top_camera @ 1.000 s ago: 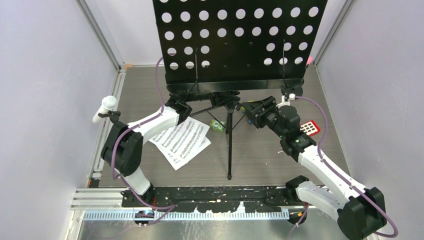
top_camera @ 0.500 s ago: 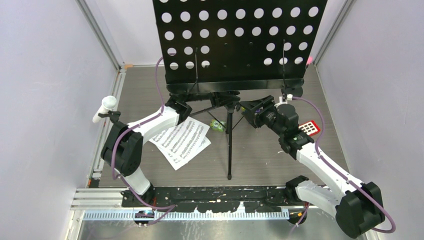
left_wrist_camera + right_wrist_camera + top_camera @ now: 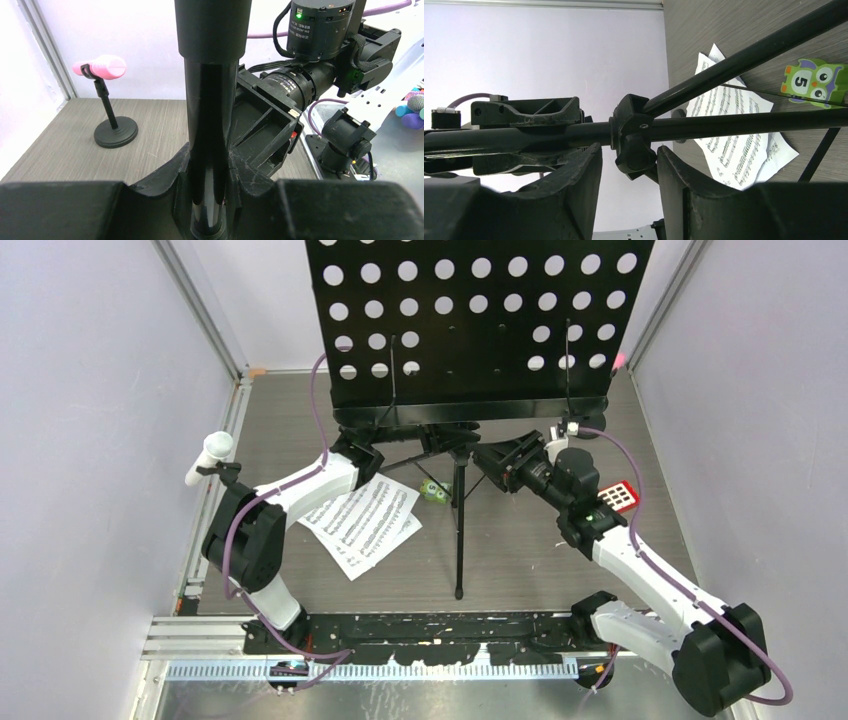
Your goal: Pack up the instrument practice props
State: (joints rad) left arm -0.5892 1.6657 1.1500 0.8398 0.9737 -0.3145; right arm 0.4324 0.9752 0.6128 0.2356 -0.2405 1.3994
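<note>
- Top view: the music stand stands upright on the tabletop, centre frame. My left claw and right claw flank its pole.
- Left wrist: my left claw pinches the pole, which runs top to bottom.
- Right wrist: my right claw is spread around the leg collar, mid-frame. Here the pole lies left-right.

Clad in white shells between black joint housings, trailed by purple cables, lit by a green lamp at one o'clock in the left wrist view, tipped with matte black left tool and right tool.
</note>
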